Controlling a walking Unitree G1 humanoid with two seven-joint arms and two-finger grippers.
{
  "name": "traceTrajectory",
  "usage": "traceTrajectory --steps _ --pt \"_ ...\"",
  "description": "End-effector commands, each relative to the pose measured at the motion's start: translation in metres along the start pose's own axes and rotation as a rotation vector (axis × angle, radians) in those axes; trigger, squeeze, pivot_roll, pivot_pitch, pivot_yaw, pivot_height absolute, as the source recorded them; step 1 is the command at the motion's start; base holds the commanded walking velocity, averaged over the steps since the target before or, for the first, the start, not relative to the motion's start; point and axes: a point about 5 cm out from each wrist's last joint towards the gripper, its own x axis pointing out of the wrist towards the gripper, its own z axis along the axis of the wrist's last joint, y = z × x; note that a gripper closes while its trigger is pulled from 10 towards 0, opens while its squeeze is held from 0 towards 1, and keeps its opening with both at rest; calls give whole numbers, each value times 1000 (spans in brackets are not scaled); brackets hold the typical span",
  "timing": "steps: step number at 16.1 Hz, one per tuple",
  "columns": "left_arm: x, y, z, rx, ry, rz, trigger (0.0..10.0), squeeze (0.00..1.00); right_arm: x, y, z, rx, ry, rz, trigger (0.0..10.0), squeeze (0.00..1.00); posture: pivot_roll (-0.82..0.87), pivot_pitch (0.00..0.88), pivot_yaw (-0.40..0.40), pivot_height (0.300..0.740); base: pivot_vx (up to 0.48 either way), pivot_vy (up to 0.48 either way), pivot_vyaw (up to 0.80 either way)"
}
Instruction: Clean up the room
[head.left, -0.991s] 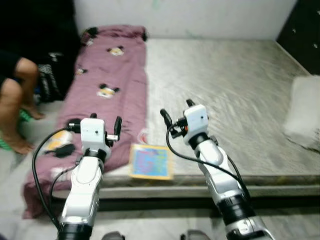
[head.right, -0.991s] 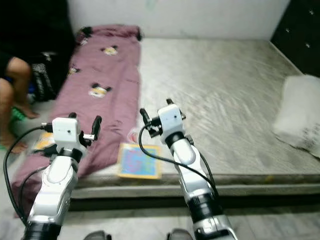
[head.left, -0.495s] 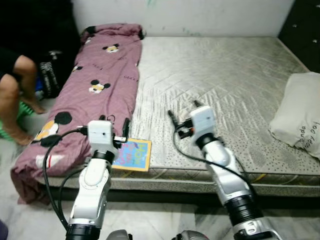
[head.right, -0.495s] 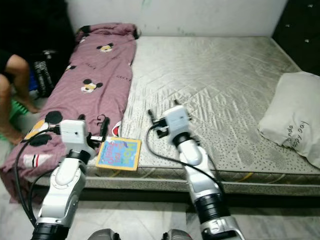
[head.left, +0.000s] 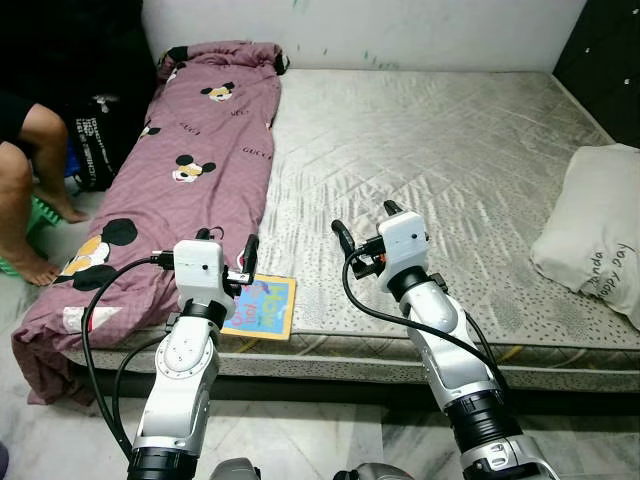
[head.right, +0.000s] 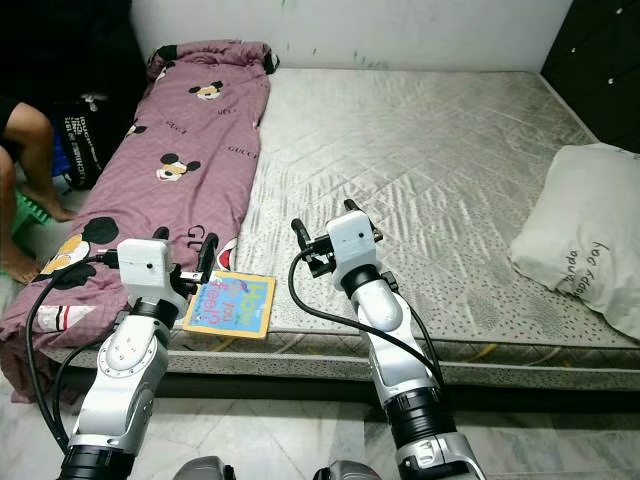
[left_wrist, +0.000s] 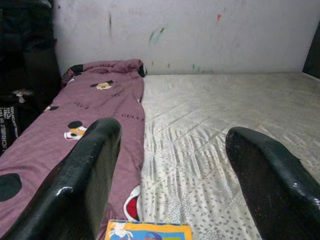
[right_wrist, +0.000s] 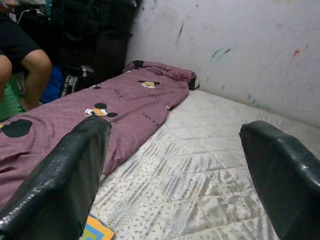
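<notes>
The book (head.left: 259, 306) lies flat at the mattress (head.left: 450, 170) front edge, just beside the blanket (head.left: 190, 170) — thin, light and stiff, probably best pinched by its overhanging edge. The left tool (head.left: 229, 252) is raised well above and short of it, fingers apart; the right tool (head.left: 361, 224) is raised over the mattress, also open — both empty.

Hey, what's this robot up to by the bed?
The robot stands at the foot of a bare mattress, both arms raised and holding nothing. Its left end effector is open above a colourful children's book at the mattress edge; the right end effector is open over the mattress. A purple Mickey Mouse blanket lies along one side, a pillow on the other. A person sits nearby.
</notes>
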Motion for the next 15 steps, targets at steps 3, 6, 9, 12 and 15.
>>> traceTrajectory --steps 3,6,9,12,15 --pt "1 2 4 4 -18 -7 10000 0 3 -1 3 -5 -16 -4 10000 0 -42 0 5 740 196 0 0" --pt "1 2 4 4 -21 -12 10000 0 3 -1 4 -7 -18 -4 10000 0 -41 0 6 740 303 0 0" --pt "2 2 3 7 -20 -14 10000 0 3 -1 3 -7 -17 -4 10000 0 -40 0 5 740 310 0 0" --pt "2 1 3 7 -20 -16 10000 0 3 -2 4 -8 -18 -6 10000 0 -41 0 6 740 316 0 0" --pt "2 1 4 4 -19 -17 10000 0 0 -12 2 -10 -9 -43 10000 0 -41 0 7 740 321 0 0"
